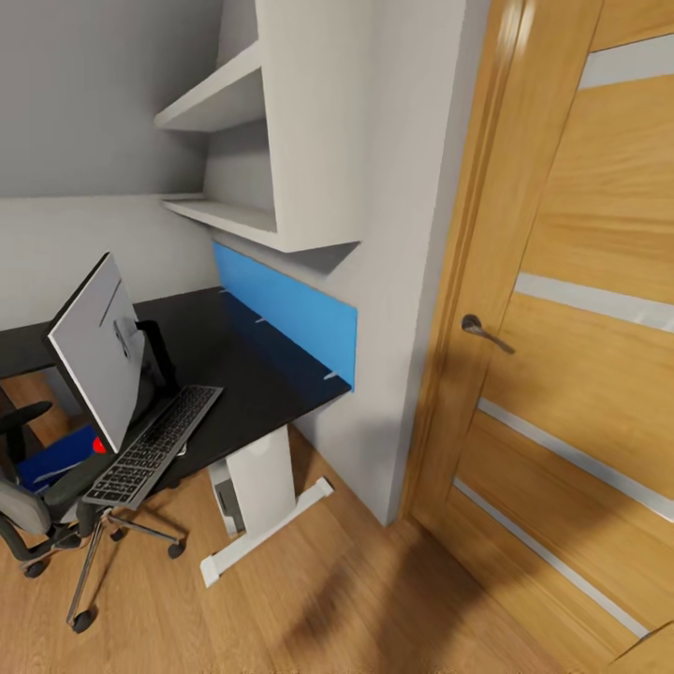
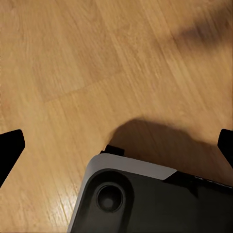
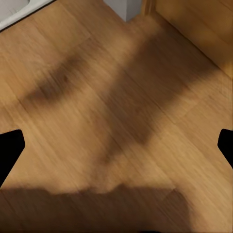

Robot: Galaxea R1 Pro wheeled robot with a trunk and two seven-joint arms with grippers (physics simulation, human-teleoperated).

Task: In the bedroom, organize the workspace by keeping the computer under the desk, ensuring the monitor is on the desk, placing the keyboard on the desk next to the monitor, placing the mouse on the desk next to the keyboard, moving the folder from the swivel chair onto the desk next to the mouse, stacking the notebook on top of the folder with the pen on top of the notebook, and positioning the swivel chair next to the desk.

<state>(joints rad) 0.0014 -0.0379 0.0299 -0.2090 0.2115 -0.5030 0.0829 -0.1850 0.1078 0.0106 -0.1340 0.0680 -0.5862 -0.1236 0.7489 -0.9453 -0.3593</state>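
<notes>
From the head view, the desk (image 1: 253,365) stands in the corner, black-topped, with a blue back panel (image 1: 290,314) along the wall and a white leg (image 1: 262,487) down to the wood floor (image 1: 328,599). The monitor (image 1: 98,351) is on the desk near its front edge, tilted, its pale screen turned this way and a red dot at its lower corner. The keyboard (image 1: 154,445) lies just beside the monitor, on the side toward the leg, its near end sticking out past the desk edge. The chair (image 1: 42,510) sits at the desk's front, partly under the keyboard's overhang, its chrome legs and casters on the floor. The blue folder (image 1: 56,456) lies on the chair seat, partly hidden by the monitor. A light-grey box, which may be the computer (image 1: 223,501), shows under the desk behind the leg; too little shows for me to be sure. White shelves (image 1: 253,159) hang above the desk, and a wooden door (image 1: 571,346) with a dark handle (image 1: 485,332) fills the right.

In the left wrist view, the left gripper (image 2: 116,145) has its black fingertips (image 2: 10,145) wide apart at the two edges, nothing between them, over bare floor (image 2: 73,63) and a grey-and-black part of the robot's base (image 2: 145,199).

In the right wrist view, the right gripper (image 3: 116,148) likewise has its fingertips (image 3: 9,148) spread wide and holds nothing, above shadowed floor (image 3: 121,97), with the door's foot (image 3: 199,29) at one corner.
</notes>
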